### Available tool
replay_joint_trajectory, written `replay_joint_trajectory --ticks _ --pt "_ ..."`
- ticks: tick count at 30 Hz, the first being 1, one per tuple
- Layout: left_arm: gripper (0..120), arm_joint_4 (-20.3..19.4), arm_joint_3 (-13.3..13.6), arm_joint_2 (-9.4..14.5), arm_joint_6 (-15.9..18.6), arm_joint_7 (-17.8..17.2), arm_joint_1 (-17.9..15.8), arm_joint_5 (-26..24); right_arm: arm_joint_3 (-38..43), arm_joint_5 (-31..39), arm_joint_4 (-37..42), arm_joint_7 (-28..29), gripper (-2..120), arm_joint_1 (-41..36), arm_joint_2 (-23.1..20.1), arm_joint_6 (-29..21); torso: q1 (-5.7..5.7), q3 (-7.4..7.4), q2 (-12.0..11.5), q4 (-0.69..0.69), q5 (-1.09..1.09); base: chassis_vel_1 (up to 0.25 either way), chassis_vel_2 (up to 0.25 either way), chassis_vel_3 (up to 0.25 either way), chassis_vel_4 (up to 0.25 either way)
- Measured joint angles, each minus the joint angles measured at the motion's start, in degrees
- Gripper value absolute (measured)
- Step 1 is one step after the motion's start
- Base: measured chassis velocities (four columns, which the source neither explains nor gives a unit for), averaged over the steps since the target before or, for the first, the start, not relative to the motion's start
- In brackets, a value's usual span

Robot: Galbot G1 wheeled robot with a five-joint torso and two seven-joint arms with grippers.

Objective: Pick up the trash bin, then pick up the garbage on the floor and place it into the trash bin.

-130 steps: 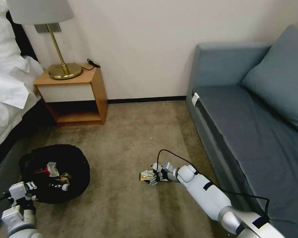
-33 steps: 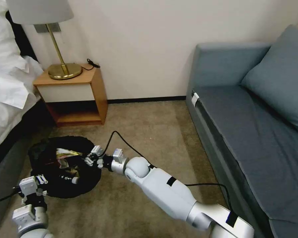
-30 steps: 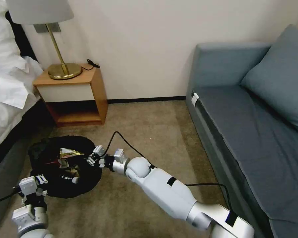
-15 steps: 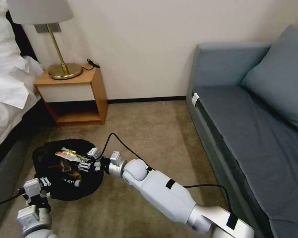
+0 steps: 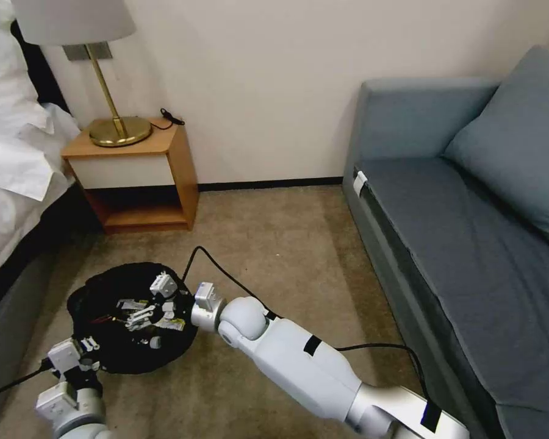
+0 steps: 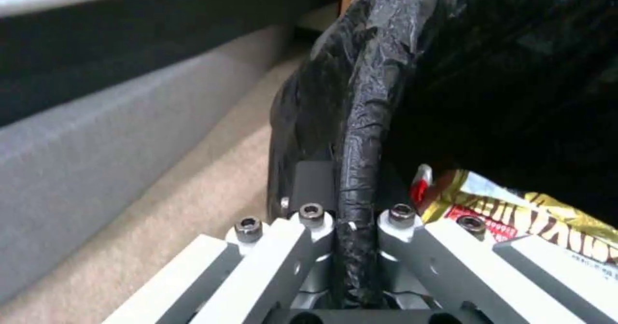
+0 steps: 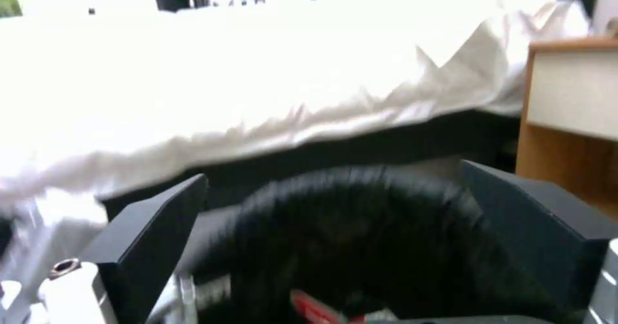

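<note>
Right gripper (image 5: 145, 314), jaws spread wide and holding nothing, hangs over the mouth of the trash bin (image 5: 104, 286); its dark fingers (image 7: 154, 237) frame the black-lined opening in the right wrist view. Left gripper (image 6: 347, 227) is clamped on the bag-covered rim on the side of the bin away from the nightstand (image 5: 137, 177), the crinkly liner pinched between its two fingers. Garbage (image 5: 137, 308) lies inside the bin directly beneath the right gripper: pale wrappers in the head view, and a yellow-red snack packet (image 6: 534, 218) just beside the left gripper. Judged from the bare carpet (image 5: 274, 244) around both arms, no litter is left on the floor, so collection appears essentially done, with perhaps only the withdrawal of the right arm left. Bed (image 5: 12, 171) borders the bin beyond the left gripper; the sofa (image 5: 470, 231) stands well apart on the right arm's side. A black cable (image 5: 226, 274) loops over the carpet close to the right wrist, the only evident hindrance.
</note>
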Motion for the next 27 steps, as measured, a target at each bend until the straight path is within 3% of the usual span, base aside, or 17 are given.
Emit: replay_joint_trajectory --ticks 6,9,11,14,15,19,27 --pt "3 0.21 -0.62 0.18 1.83 -1.86 -1.55 -6.3 5.98 2.89 2.42 0.89 100 -0.16 -0.02 -0.57 0.0 0.0 0.0 0.0 0.0 0.0 0.0 0.0 0.0" --pt "3 -0.69 -1.23 0.1 4.16 -3.71 -2.69 -13.75 9.74 4.14 5.37 0.81 100 -1.25 -2.14 -1.93 0.0 0.0 0.0 0.0 0.0 0.0 0.0 0.0 0.0" --pt "3 -0.8 -1.3 0.09 4.42 -3.9 -2.84 -14.81 10.24 4.39 5.92 0.79 100 -1.52 -2.67 -2.17 0.01 0.0 0.0 0.0 0.0 0.0 0.0 0.0 0.0" --pt "3 -1.12 -1.76 0.02 6.32 -5.48 -4.47 -25.34 14.31 5.62 9.73 0.61 100 -4.13 -6.21 -3.17 0.0 0.0 0.0 -0.01 0.02 0.0 0.0 0.0 0.0" --pt "3 -1.12 -1.76 0.02 6.32 -5.48 -4.47 -25.34 14.31 5.62 9.73 0.61 100 -4.13 -6.21 -3.17 0.0 0.0 0.0 -0.01 0.02 0.0 0.0 0.0 0.0" --pt "3 -1.18 -2.27 -1.01 8.54 -8.68 -6.5 -33.79 18.63 5.72 13.35 0.7 100 -8.1 -9.39 -4.61 0.0 0.0 0.0 -0.02 0.02 0.0 0.0 0.0 0.0" --pt "3 2.06 -2.48 -0.39 8.9 -12.19 -8.85 -35.73 22.23 5.22 15.07 0.52 100 -11.76 -12.18 -4.99 0.0 0.0 0.0 -0.01 0.01 0.0 0.0 0.0 0.0"
